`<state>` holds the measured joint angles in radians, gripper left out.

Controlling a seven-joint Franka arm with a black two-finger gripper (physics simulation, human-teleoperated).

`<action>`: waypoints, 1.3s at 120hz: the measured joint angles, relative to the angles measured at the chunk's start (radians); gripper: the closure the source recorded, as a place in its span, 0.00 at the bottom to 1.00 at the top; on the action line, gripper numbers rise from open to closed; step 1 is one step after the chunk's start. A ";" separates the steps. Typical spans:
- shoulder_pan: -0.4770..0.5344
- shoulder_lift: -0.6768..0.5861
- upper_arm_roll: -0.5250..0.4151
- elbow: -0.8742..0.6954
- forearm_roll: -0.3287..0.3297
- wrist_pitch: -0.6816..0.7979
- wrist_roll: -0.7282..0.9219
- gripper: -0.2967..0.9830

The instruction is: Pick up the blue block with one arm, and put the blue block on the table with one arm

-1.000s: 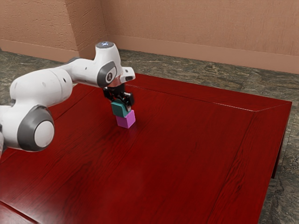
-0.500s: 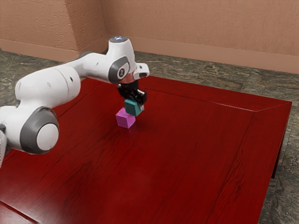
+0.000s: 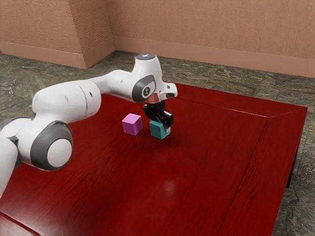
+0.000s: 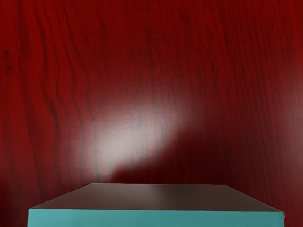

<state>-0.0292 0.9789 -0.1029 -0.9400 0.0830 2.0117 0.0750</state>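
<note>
Jaws narrowed, holding blue block [image 3: 156, 130] between them; pink block [image 3: 131, 125] near, on table [image 3: 211, 172].

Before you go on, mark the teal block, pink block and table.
Teal block [image 3: 156, 130]: exterior view, on its side face.
Pink block [image 3: 129, 126]: exterior view, on its side face.
Table [image 3: 211, 172]: exterior view, bare tabletop.

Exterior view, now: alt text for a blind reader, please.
A white robot arm reaches in from the exterior view's left, its black claw gripping a teal block at or just above a glossy red table. A pink block sits apart, toward the exterior view's left.
</note>
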 joint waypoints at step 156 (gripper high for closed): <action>-0.147 -0.786 0.167 -0.454 0.056 -0.352 -0.012 0.23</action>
<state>-0.1758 0.1926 0.0645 -1.3936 0.1388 1.6596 0.0634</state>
